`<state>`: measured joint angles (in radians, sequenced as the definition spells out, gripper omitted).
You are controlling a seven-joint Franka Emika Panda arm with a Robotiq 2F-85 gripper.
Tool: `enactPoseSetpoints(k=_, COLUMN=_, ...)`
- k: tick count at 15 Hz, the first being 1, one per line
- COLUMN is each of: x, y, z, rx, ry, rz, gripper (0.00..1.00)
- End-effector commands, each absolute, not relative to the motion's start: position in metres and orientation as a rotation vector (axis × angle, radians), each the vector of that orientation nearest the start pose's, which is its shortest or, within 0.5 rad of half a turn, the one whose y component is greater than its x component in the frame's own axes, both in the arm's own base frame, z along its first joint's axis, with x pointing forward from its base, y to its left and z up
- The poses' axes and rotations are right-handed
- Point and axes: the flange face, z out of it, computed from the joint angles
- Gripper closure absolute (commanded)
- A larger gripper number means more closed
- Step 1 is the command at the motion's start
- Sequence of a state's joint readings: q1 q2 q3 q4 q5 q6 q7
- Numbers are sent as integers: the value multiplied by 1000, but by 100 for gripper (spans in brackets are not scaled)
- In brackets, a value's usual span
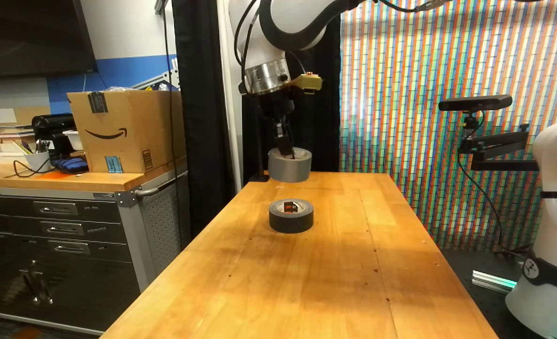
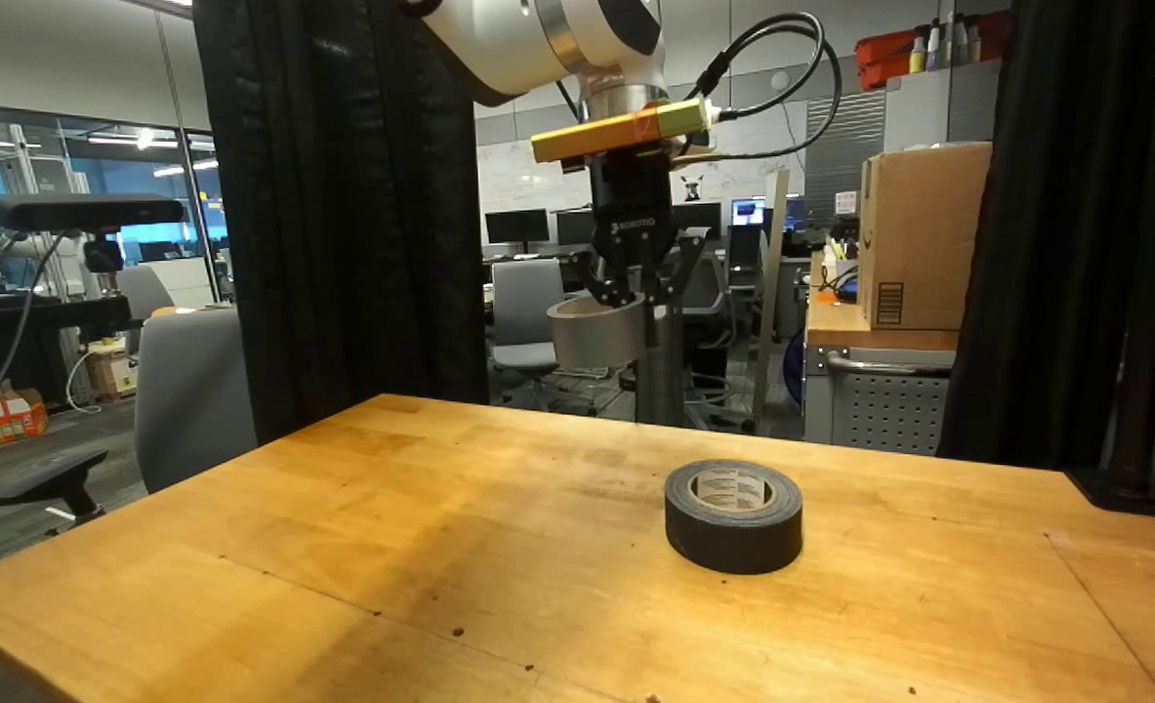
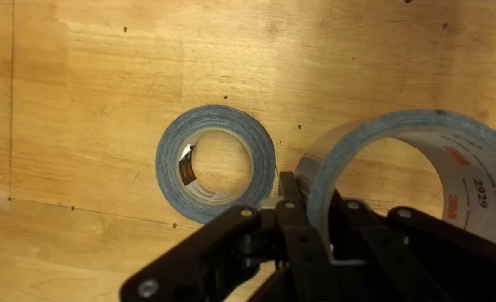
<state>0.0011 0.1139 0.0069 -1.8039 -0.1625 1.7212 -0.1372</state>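
From left in an exterior view, a dark screen (image 1: 28,37) hangs above a wood-topped black tool cabinet (image 1: 76,273), where a white cup (image 1: 38,161) of pens stands near a cardboard box (image 1: 118,117) printed with a curved arrow. A black curtain (image 1: 200,117) drops just beside the cabinet. At center, a Robotiq claw (image 1: 286,150) on a white Franka arm (image 1: 271,56) points down over a wooden surface (image 1: 335,282), its fingers (image 1: 284,145) clamped on the wall of a silver duct tape roll (image 1: 290,169); in both exterior views the roll hangs in the air, off the surface. Lower in the frame, a black tape roll (image 1: 291,222) lies flat on the wood, apart from the raised one. At right, a depth camera (image 1: 476,102) sits on a black bracket (image 1: 504,165) near a second robot arm (image 1: 553,226), white, with the letters "FRA" showing at its base.

In the wrist view, also from left, the black tape roll shows a pale core with a dark and orange patch inside. At the bottom edge, one finger of the claw is outside the silver duct tape roll and one inside, pinching its wall between them. At right, that roll's core reads "3M" and "2929," with wood visible through the opening.
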Motion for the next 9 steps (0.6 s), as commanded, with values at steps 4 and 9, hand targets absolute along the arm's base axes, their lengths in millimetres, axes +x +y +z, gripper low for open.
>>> enactPoseSetpoints(k=4, x=599, y=4, z=476, rx=-3179, ry=-256, rz=335, gripper=92)
enactPoseSetpoints(k=9, x=605, y=15, z=485, rx=-3118, ry=-223, rz=276, gripper=92)
